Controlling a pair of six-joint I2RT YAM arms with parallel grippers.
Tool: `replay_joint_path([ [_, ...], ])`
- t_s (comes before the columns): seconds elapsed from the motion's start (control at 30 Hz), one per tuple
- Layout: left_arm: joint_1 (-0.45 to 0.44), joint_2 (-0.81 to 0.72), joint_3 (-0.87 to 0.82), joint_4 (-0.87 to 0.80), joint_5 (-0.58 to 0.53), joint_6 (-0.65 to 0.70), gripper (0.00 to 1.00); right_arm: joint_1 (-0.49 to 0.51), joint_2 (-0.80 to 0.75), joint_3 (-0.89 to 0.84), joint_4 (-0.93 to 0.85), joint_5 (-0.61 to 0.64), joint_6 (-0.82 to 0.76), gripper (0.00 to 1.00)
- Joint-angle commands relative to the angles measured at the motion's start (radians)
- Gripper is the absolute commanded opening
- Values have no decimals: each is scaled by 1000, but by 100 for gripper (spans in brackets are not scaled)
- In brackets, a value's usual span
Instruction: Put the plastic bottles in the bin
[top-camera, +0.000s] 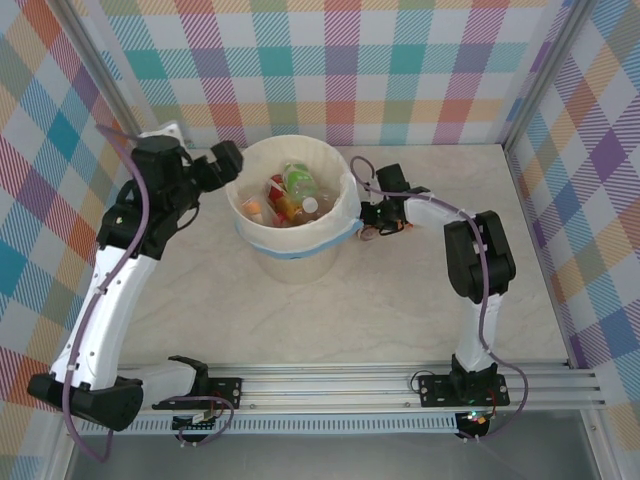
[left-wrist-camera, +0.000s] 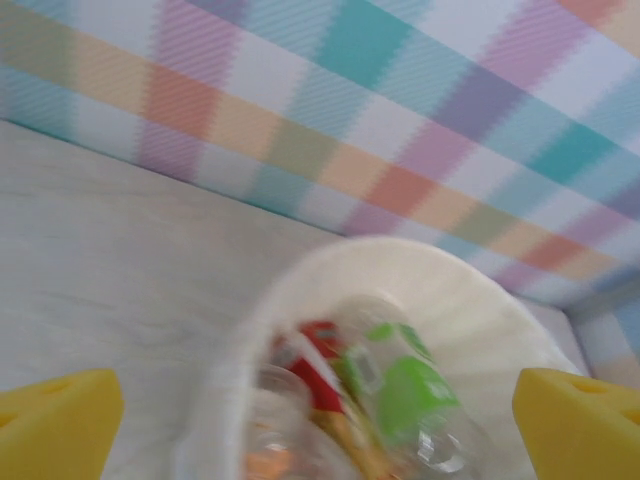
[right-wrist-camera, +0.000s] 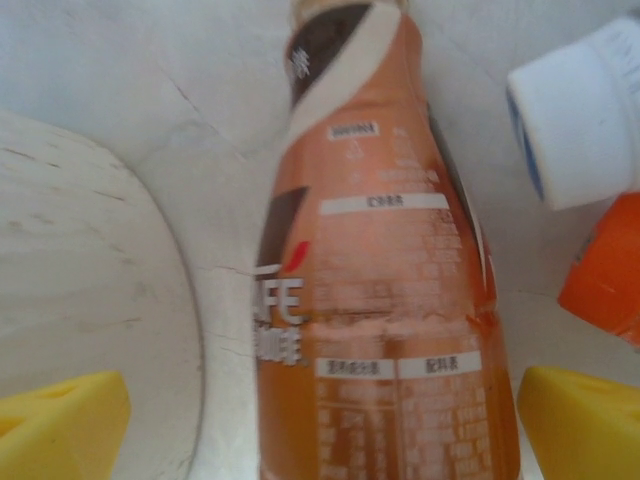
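Top view, bin: the bin (top-camera: 247, 222) stands upright mid-table. It is round and cream-white, with a thin crinkled liner folded over the rim and a light-blue band (top-camera: 300, 252) round the outside.
Top view, load: several plastic bottles (top-camera: 298, 182) lie heaped inside, with green, red and orange labels and one white cap showing.
Top view, left arm: the left gripper (top-camera: 226, 160) hangs at the bin's left rim. The finger spacing is too small to read here.
Top view, right arm: the right gripper (top-camera: 372, 214) sits low, just outside the bin's right flank. Small orange-tinted things lie under it on the pale marbled table (top-camera: 400, 320).
Left wrist, tool: the yellow fingertips (left-wrist-camera: 55, 425) are spread wide with nothing between them, and the bin mouth is below.
Left wrist, contents: the view is blurred. A green-label bottle (left-wrist-camera: 410, 390) of glossy clear plastic lies on top, with red beside it.
Right wrist, tool: the fingers (right-wrist-camera: 60, 425) are spread either side of the coffee-label bottle (right-wrist-camera: 385, 300). There is a clear gap on one side, so it is not pinched.
Right wrist, bottle: it has a smooth orange-brown wrap with white print and a round body tapering to the neck. It lies outside the bin on a pale surface.
Right wrist, neighbours: a white cap (right-wrist-camera: 575, 120) and an orange label (right-wrist-camera: 605, 270) sit just beside it. I cannot tell whether they belong to one bottle or two.
Progress (judged): most bottles are binned. At least two remain on the table by the bin's right side.
Next (judged): close on the coffee-label bottle, lift it over the rim and let it go. The slick round body may slip or roll.
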Motion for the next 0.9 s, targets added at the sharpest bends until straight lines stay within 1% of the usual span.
replay_joint_path([
  [0.0, 96, -42, -46, -55, -173, -55, 100, 12, 36, 43, -46, 81, 22, 94],
  [0.07, 147, -63, -97, -40, -182, -76, 100, 12, 46, 42, -40, 63, 40, 91],
  [0.13, 191, -77, -153, -21, -171, -99, 100, 13, 44, 30, -21, 59, 55, 83],
  [0.23, 227, -81, -232, 14, -122, -134, 100, 13, 10, -8, 10, 89, 70, 69],
  [0.33, 234, -73, -308, 45, -85, -164, 100, 13, -59, -53, 42, 95, 76, 63],
  [0.43, 234, -52, -351, 43, -62, -181, 100, 13, -170, -111, 70, 107, 89, 61],
  [0.53, 236, -33, -374, 27, -64, -191, 100, 13, -316, -165, 96, 156, 112, 61],
  [0.67, 237, -25, -420, 31, -56, -208, 100, 13, -502, -185, 97, 195, 117, 60],
  [0.8, 236, -26, -486, 81, 10, -234, 100, 22, -651, -161, 115, 126, 115, 60],
  [0.87, 235, -24, -520, 124, 66, -253, 100, 36, -687, -130, 118, 75, 113, 60],
])
